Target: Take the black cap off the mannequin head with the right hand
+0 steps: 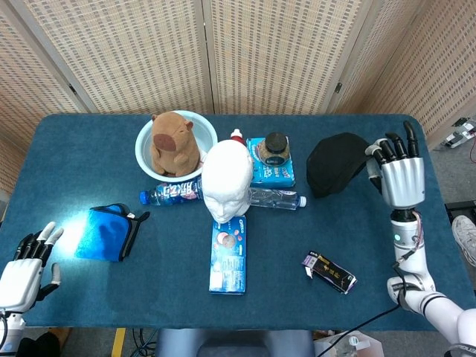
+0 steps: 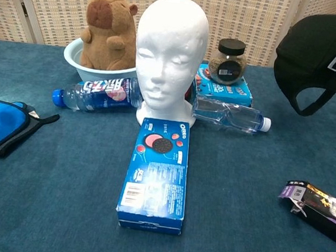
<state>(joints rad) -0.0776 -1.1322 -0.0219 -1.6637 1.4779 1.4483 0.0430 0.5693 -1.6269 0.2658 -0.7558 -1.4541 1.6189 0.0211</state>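
Note:
The white mannequin head (image 1: 227,178) (image 2: 169,54) stands bare at the table's middle. The black cap (image 1: 337,163) (image 2: 319,54) hangs in the air over the table's right side, held by my right hand (image 1: 396,169), which grips its right edge with fingers pointing up. In the chest view only the cap shows, at the upper right; the right hand is out of that frame. My left hand (image 1: 24,266) hangs off the table's front left corner, empty, fingers apart.
A capybara plush sits in a white bowl (image 1: 175,143). A blue-label bottle (image 1: 172,195), a clear bottle (image 1: 275,198), a jar on a blue box (image 1: 272,158), an Oreo box (image 1: 229,255), a blue pouch (image 1: 108,232) and a dark packet (image 1: 330,271) lie around.

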